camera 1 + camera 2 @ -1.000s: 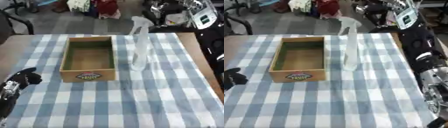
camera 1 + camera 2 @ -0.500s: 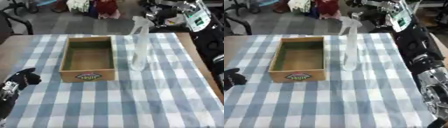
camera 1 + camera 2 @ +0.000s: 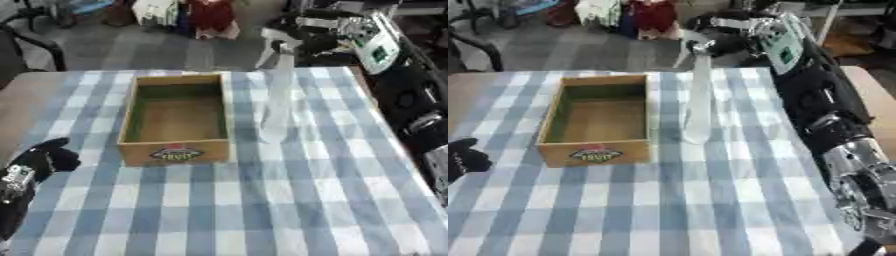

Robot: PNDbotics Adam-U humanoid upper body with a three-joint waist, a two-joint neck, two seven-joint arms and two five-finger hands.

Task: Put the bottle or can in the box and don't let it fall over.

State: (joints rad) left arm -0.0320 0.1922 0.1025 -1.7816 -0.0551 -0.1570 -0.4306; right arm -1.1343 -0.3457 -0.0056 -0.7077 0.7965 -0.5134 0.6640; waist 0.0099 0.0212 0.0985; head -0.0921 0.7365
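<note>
A tall clear spray bottle (image 3: 275, 102) with a white trigger head stands upright on the checked cloth, just right of the wooden box (image 3: 175, 150). The box is open-topped, holds nothing and has a fruit label on its front. My right hand (image 3: 721, 36) reaches in from the upper right and sits at the bottle's trigger head, partly behind it. Whether it holds the head is unclear. My left hand (image 3: 45, 157) rests open at the lower left edge, away from the box.
The blue and white checked tablecloth (image 3: 289, 200) covers the table, whose right edge (image 3: 868, 95) runs beside my right arm (image 3: 815, 100). Chairs, bags and clutter stand on the floor beyond the far edge.
My right hand has moved down a little at the bottle's head. Bottle, box and left hand have stayed where they were.
</note>
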